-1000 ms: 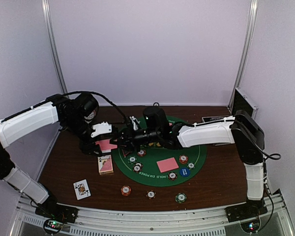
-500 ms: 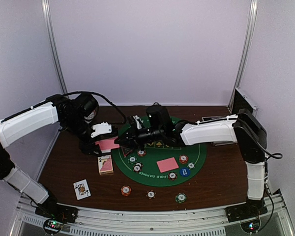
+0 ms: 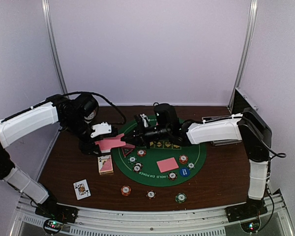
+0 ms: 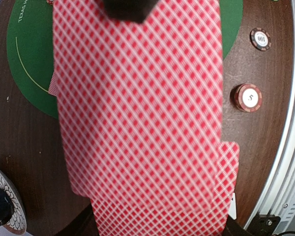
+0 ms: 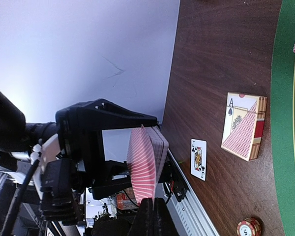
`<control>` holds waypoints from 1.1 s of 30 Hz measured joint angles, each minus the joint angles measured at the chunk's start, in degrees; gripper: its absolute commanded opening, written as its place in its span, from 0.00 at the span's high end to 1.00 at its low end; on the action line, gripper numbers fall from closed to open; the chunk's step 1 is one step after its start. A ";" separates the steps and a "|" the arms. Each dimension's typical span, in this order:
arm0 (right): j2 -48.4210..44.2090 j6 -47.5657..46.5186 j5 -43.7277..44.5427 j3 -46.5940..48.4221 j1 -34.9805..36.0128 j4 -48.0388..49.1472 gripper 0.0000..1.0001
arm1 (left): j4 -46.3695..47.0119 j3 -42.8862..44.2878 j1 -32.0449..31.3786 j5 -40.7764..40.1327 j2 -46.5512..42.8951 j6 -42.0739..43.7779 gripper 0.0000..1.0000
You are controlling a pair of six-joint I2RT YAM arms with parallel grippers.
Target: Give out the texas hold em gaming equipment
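Note:
My left gripper is shut on a deck of pink-red-backed cards and holds it above the table's left part. My right gripper is shut on the deck's top card at its right edge; the card is slid partly off the deck. In the right wrist view my shut fingers pinch that bowed card in front of the deck. In the left wrist view the card covers the middle of the frame. A card, striped chips, a blue disc and a red triangle lie on the green mat.
A card box and a face-up jack lie on the brown table left of the mat. Three chips sit near the front edge. The silver-and-black case stands at the back right. A patterned plate lies under the left arm.
My right gripper has drawn back to the right, pulling the top card sideways off the deck. My left gripper has stayed in place with the deck.

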 measured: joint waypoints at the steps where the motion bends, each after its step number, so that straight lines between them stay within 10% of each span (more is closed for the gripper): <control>1: -0.46 0.63 -0.09 -0.81 -0.63 0.74 1.00 | -0.02 0.00 0.02 -0.20 0.00 0.00 0.76; 15: -1.22 3.30 -0.98 -2.89 -9.01 2.14 1.00 | -0.02 -0.17 0.00 -1.07 -0.81 0.04 0.76; 33: 21.81 -5.75 4.85 23.47 -10.62 -18.29 1.00 | -0.26 -0.24 0.00 -0.92 -1.36 0.04 0.76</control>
